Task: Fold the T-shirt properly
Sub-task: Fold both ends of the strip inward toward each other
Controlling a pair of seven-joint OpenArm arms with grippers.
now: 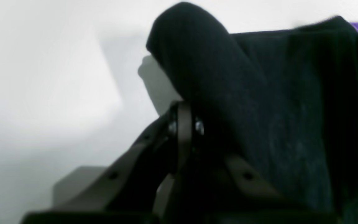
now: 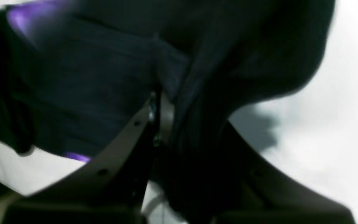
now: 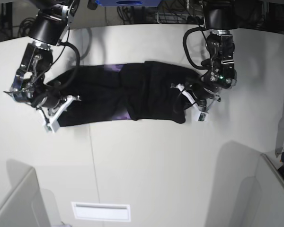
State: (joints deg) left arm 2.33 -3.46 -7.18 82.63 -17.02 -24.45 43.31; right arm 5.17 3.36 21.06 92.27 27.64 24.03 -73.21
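Observation:
The black T-shirt [image 3: 132,94] lies bunched in a long band across the white table [image 3: 146,161], held up at both ends. Slivers of its purple print [image 3: 114,69] show along the edges. My left gripper [image 3: 193,100], at the base view's right, is shut on the shirt's right end. Its wrist view shows the black cloth [image 1: 275,109] draped over the closed fingers [image 1: 183,124]. My right gripper [image 3: 53,112], at the base view's left, is shut on the shirt's left end. Its wrist view shows cloth [image 2: 89,93] pinched between the closed fingers [image 2: 163,115], with purple print [image 2: 26,15] at the top.
A white label plate [image 3: 101,211] sits near the table's front edge. Grey panels stand at the lower left [image 3: 14,203] and lower right [image 3: 265,189] corners. Cables [image 3: 170,16] and a blue object [image 3: 128,2] lie behind the table.

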